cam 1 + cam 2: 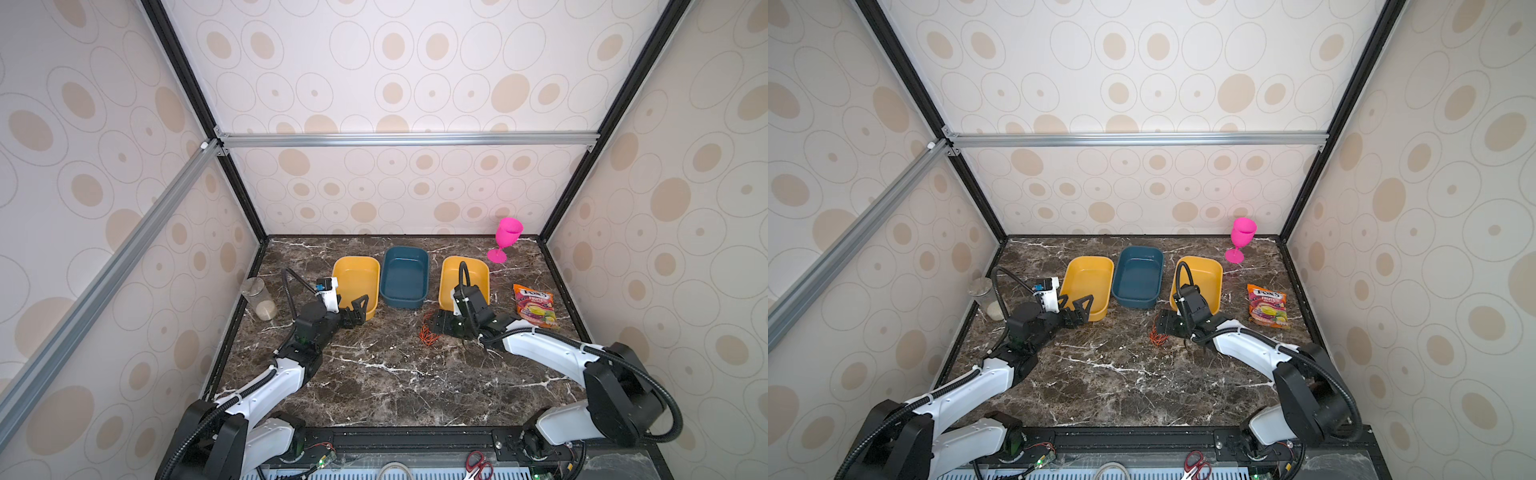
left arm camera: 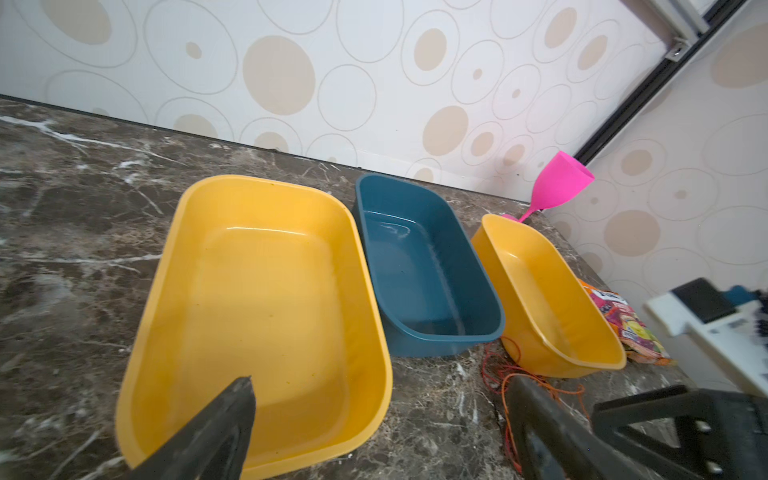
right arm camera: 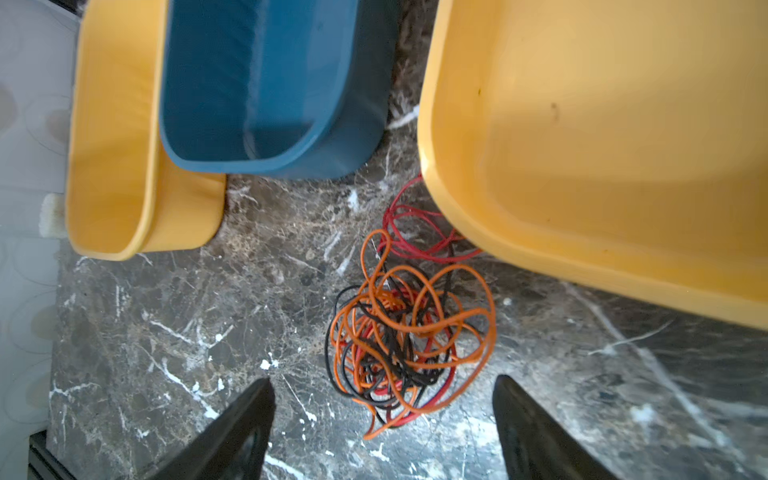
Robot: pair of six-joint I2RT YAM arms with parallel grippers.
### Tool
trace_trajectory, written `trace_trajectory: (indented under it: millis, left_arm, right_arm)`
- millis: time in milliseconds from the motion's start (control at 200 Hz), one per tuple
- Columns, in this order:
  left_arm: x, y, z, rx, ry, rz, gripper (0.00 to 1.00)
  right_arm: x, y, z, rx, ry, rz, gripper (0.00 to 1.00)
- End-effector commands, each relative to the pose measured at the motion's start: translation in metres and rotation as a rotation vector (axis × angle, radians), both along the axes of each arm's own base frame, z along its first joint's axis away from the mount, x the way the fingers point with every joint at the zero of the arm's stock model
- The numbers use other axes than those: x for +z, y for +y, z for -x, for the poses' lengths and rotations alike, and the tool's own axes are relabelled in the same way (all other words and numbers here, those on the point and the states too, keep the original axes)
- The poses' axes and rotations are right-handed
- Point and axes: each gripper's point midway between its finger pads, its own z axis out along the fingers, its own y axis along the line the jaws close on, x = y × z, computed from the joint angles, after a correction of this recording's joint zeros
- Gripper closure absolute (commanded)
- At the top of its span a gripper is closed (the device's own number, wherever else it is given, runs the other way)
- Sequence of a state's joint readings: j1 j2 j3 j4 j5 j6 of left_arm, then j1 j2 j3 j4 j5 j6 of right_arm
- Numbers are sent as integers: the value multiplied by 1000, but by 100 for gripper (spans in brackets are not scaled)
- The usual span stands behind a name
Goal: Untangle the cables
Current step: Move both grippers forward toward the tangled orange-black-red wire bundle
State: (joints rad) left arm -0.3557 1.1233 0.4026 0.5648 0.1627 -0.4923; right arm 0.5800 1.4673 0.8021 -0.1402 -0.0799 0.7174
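On the marbled surface (image 1: pixel 395 386) are set 3 trays (image 1: pixel 404 302), a pink goblet (image 1: pixel 508 233), a candy bag (image 1: pixel 535 305), a jar (image 1: pixel 259 299); cables (image 1: pixel 428 332) are heaped beside.

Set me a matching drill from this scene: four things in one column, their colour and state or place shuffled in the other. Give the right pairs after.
Column one
1. cables
2. goblet
3. middle tray
4. jar

Column two
A. blue, empty
B. pink, upright at the back right
C. clear, standing at the far left, a pale layer at its bottom
D. orange, red and black, in one tangle

Pairs: 1-D, 2-B, 3-A, 4-C
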Motion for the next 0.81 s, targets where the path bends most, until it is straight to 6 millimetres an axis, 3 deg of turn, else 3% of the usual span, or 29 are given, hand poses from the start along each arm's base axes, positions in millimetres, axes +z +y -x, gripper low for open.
trace_trajectory:
  millis: [0,155,330,500,670,800]
  left_arm:
    - [7,-10,3,-34,-27,83,6]
    - [-1,-20,9,-80,-10,89,6]
    - [-5,-26,14,-114,2,85,6]
    - [-9,-32,18,-152,25,97,6]
    - [-11,-39,26,-204,43,111,6]
    - [-10,-49,35,-274,55,125,7]
  right_arm:
    - [-5,9,-10,-43,27,-14,22]
    - [-27,10,-12,-35,65,27,35]
    - [-38,8,-17,1,50,85,59]
    - [-36,22,-12,100,28,36,91]
    - [-17,46,3,296,-37,-63,97]
    - [-7,52,13,404,-85,-88,100]
